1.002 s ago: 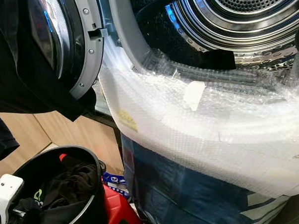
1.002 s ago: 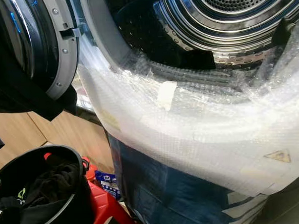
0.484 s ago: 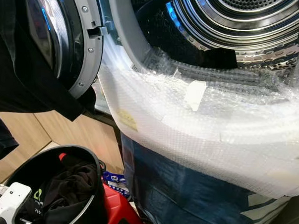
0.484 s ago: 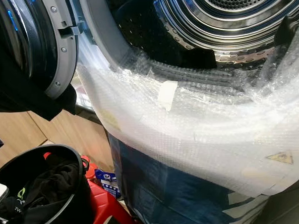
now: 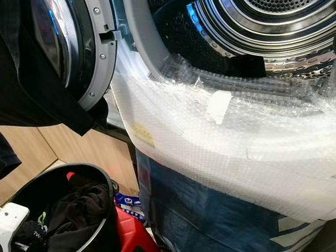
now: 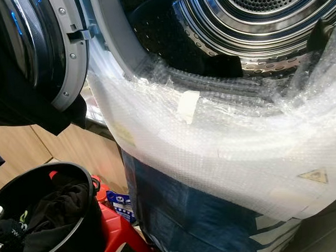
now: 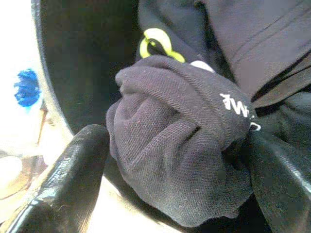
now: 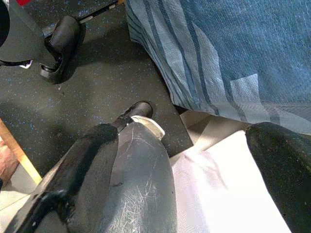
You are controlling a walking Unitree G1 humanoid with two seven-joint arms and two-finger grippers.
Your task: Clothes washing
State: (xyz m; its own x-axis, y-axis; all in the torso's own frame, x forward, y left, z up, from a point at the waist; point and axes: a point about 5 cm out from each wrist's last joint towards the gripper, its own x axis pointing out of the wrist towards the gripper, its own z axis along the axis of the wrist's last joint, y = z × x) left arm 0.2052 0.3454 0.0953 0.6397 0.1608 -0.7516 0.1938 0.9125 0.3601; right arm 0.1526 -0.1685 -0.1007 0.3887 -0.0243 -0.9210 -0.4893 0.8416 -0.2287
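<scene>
Eye views: open washing machine drum (image 5: 275,15), its front wrapped in bubble wrap (image 5: 224,140); door (image 5: 81,46) swung left. Black bucket (image 5: 102,218) of dark clothes (image 5: 77,211) on a red stool (image 5: 131,239).

Left wrist view: left gripper (image 7: 180,160), fingers spread either side of a bunched dark garment (image 7: 180,145), pressing it, inside the bucket.

Right wrist view: right gripper (image 8: 209,170) hanging idle, fingers wide apart, holding nothing, above dark floor (image 8: 97,82).
</scene>
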